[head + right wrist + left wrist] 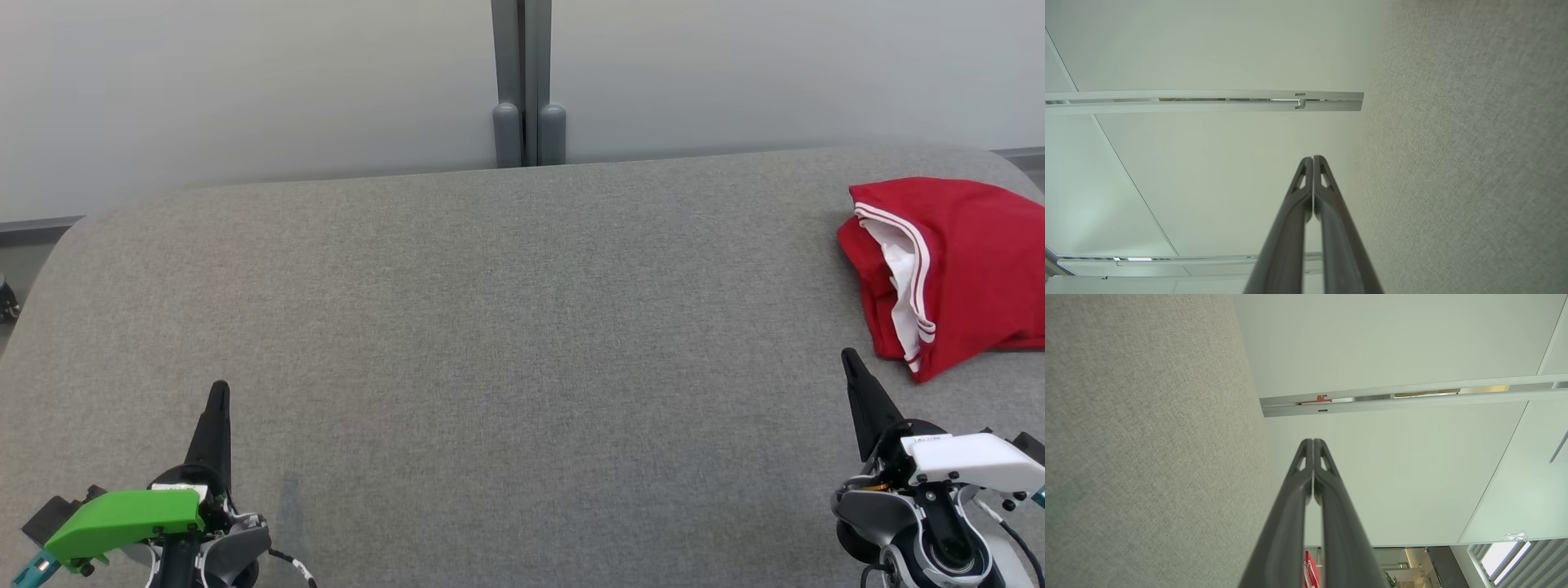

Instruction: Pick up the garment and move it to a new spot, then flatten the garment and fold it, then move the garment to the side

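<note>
The garment [963, 261] is red with white trim and a white lining, and it lies folded in a bundle at the far right of the grey table [490, 327]. A sliver of it shows red between the fingers at the bottom of the left wrist view [1310, 573]. My right gripper [849, 357] is shut, its tip just below and left of the garment, apart from it. At the lower left my left gripper [219, 388] is shut and holds nothing. Both wrist views show the fingers pressed together, left [1313, 441] and right [1313, 158].
The grey fabric table has rounded far corners. Behind it stands a pale partition wall with a grey post [526, 82] at the middle. The garment's right part runs out of the head view's right edge.
</note>
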{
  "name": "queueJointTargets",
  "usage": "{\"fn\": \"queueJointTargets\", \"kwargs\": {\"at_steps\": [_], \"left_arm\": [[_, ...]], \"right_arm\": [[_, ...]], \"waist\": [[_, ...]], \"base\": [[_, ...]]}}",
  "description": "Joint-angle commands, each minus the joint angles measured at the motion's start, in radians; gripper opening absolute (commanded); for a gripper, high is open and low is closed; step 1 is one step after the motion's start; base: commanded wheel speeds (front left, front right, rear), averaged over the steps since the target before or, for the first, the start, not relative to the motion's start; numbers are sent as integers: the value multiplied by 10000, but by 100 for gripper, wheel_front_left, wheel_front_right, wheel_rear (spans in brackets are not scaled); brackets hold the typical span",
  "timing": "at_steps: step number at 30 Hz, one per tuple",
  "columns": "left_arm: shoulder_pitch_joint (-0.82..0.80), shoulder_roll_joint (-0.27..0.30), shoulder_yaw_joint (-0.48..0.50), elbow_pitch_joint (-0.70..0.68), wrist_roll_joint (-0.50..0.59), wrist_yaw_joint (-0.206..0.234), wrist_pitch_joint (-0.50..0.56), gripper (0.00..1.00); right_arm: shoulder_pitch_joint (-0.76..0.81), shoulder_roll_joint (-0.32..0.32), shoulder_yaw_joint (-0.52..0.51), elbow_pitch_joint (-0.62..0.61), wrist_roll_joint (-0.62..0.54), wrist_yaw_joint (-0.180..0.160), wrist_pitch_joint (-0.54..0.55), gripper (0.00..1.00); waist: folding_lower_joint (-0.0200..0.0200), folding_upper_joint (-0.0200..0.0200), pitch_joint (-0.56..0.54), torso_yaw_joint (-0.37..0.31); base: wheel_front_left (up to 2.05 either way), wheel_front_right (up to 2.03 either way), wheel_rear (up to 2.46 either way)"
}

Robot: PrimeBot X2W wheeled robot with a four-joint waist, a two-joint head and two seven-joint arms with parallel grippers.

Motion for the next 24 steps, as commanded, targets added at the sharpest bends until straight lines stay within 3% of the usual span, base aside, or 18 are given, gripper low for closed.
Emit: {"fn": "queueJointTargets", "kwargs": {"at_steps": [1, 24], "left_arm": [[-208, -6, 75, -40, -209, -79, 59, 0], [-197, -13, 113, -38, -477, -95, 133, 0]], "right_arm": [[-183, -3, -32, 65, 203, 1, 63, 0], [-229, 71, -128, 149, 372, 0, 176, 0]], "waist": [[0, 0, 0, -2], [0, 0, 3, -10]], "base": [[0, 0, 0], [0, 0, 0]]}}
